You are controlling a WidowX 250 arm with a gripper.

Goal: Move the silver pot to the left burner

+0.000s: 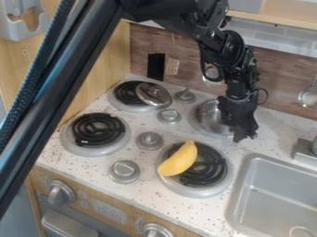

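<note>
Well, a small label [108,209] is showing on the wooden stove front [133,216], but its marks are looking too tiny for me to read. My black arm [204,30] is coming in from the top and bending down, with my gripper [243,134] hanging at the right side of the silver pot [212,116]. I am not able to tell if it is clenched on the pot or released. The pot is sitting at the back right burner [198,126], partly hiding behind my gripper, so I am not seeing which way its long side is pointing. A yellow banana [179,159] is lying slantwise on the front right burner [213,171].
</note>
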